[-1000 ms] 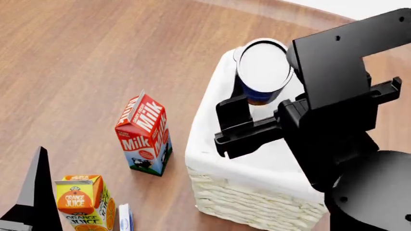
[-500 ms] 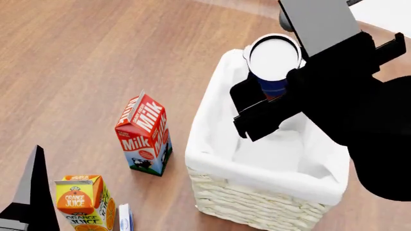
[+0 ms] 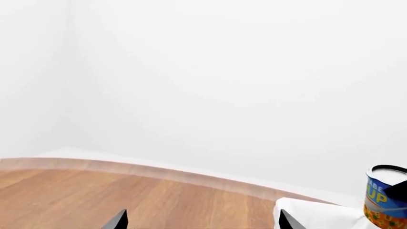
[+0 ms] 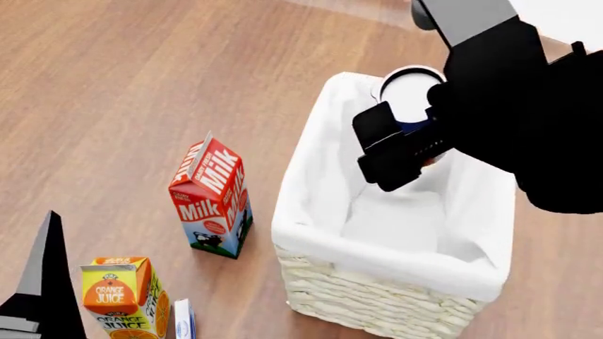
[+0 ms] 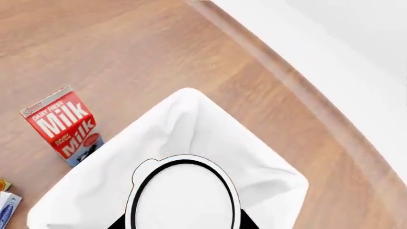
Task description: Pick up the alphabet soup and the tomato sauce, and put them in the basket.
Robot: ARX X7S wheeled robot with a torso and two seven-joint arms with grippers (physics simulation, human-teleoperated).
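Note:
My right gripper is shut on the alphabet soup, a blue can with a silver-white top. It holds the can upright over the far end of the basket, a cream wicker basket lined with white cloth. The right wrist view looks down on the can top above the basket rim. The can and the basket cloth show at the edge of the left wrist view. My left gripper is open and empty, low at the near left. The tomato sauce is out of view.
A red milk carton stands just left of the basket and also shows in the right wrist view. An orange juice carton and a small blue-and-white box stand at the near left. The wooden table's curved edge runs behind the basket.
My right arm has moved right and down with the alphabet soup, which now sits lower over the basket's far end. The left gripper has barely moved.

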